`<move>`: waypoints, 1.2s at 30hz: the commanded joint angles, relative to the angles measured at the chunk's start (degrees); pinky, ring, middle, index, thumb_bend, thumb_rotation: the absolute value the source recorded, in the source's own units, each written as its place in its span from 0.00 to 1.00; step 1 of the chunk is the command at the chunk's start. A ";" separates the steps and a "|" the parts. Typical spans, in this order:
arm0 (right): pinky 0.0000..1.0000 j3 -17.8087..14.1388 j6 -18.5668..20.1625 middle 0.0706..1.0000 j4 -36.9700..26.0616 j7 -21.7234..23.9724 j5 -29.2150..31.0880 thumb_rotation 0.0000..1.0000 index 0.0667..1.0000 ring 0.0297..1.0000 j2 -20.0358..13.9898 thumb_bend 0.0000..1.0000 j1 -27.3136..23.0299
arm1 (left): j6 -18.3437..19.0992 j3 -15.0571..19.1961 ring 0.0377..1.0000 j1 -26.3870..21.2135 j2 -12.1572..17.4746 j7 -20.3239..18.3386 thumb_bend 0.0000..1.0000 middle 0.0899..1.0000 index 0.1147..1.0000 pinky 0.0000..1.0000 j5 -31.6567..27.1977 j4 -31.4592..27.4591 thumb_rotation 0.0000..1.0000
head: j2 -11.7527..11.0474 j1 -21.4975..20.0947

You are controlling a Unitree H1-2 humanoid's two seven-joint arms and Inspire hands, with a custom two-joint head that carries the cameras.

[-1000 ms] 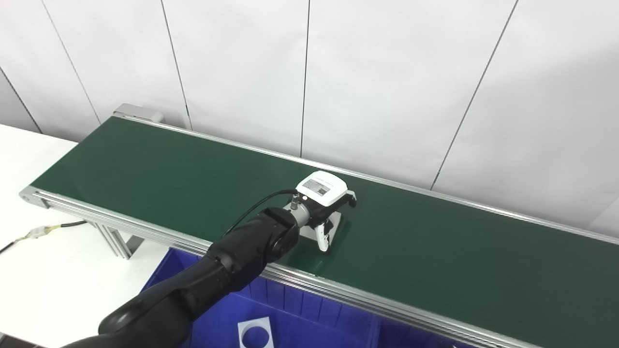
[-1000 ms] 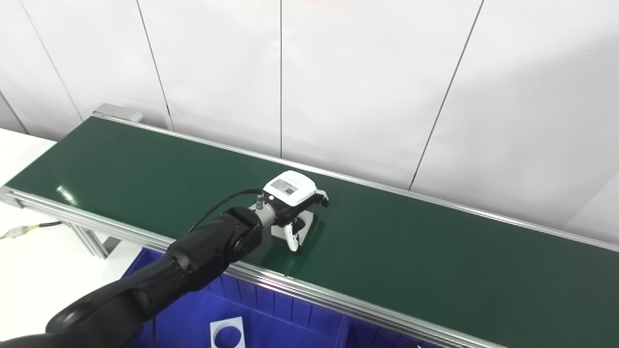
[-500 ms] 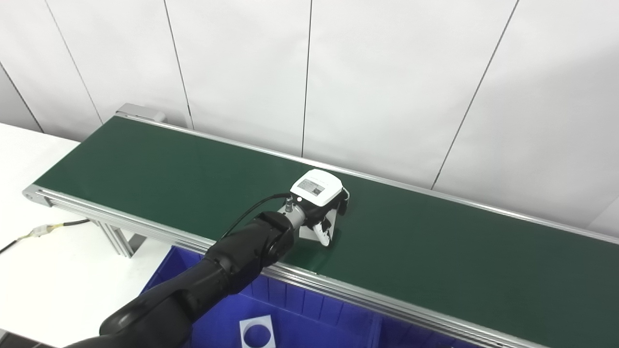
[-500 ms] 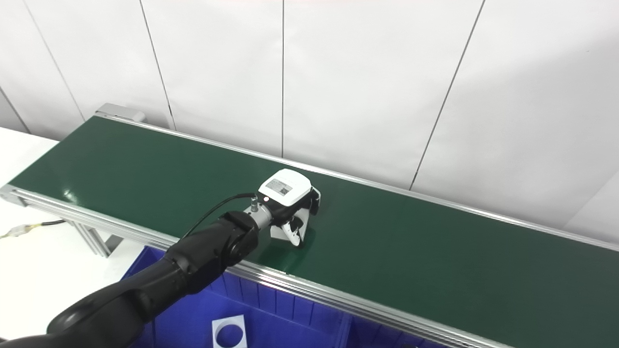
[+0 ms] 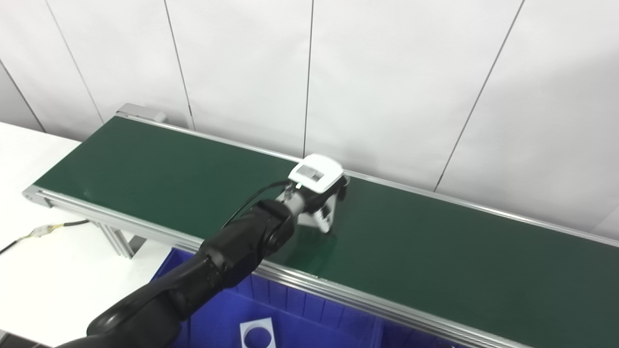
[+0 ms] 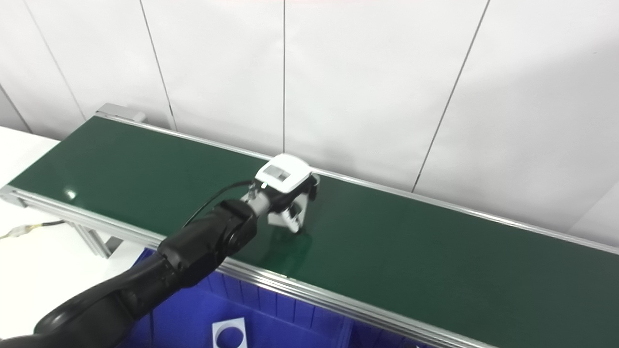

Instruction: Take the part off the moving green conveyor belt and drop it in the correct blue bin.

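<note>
My left hand (image 5: 316,182), black with a white back cover, hangs over the middle of the green conveyor belt (image 5: 145,169). Its fingers are curled down and shut on a small white part (image 5: 323,218), which shows just below the palm. The part's lower edge sits slightly above the belt, with a faint reflection under it. How the fingers wrap the part is mostly hidden by the hand. My right hand is out of view.
A blue bin (image 5: 309,309) with dividers stands below the belt's near rail (image 5: 367,302), holding a white square piece with a round hole (image 5: 257,333). A white table (image 5: 38,270) with a cable (image 5: 43,231) lies to the left. White wall panels stand behind the belt.
My left hand closed its fingers around the white part, then rose and shifted slightly toward the far side of the belt, taking the part with it.
</note>
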 commanded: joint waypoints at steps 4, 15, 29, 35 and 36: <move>0.68 0.08 -3.00 0.90 -1.36 -0.45 0.07 0.40 0.83 0.78 0.00 1.00 -0.42 | 2.50 3.22 0.38 0.24 0.89 -6.66 0.47 0.45 0.49 0.30 -1.89 -12.57 0.00 | 0.53 -0.21; 0.70 -0.22 -3.00 0.90 -2.67 -0.37 0.15 0.42 0.84 0.78 -0.49 1.00 -0.29 | 5.92 6.89 0.39 6.94 1.32 -20.03 0.47 0.46 0.48 0.29 -1.33 -35.27 0.00 | 5.29 -0.78; 0.71 -1.18 -2.99 0.89 -9.44 1.21 1.32 0.43 0.84 0.79 -0.98 1.00 0.05 | 7.53 9.23 0.38 20.47 -0.24 -29.23 0.47 0.45 0.50 0.28 -1.02 -48.42 0.00 | 16.81 -2.97; 0.71 -0.94 -2.98 0.88 -12.61 1.20 1.64 0.42 0.83 0.78 -1.03 1.00 0.21 | 6.56 8.56 0.36 27.06 -1.06 -28.67 0.46 0.44 0.51 0.28 0.00 -49.67 0.00 | 19.41 -3.56; 0.70 -0.92 -2.97 0.88 -13.04 1.18 1.72 0.42 0.82 0.78 -1.02 1.00 0.25 | 6.36 8.49 0.36 27.79 -1.07 -28.62 0.46 0.44 0.51 0.28 0.14 -49.73 0.00 | 19.95 -3.72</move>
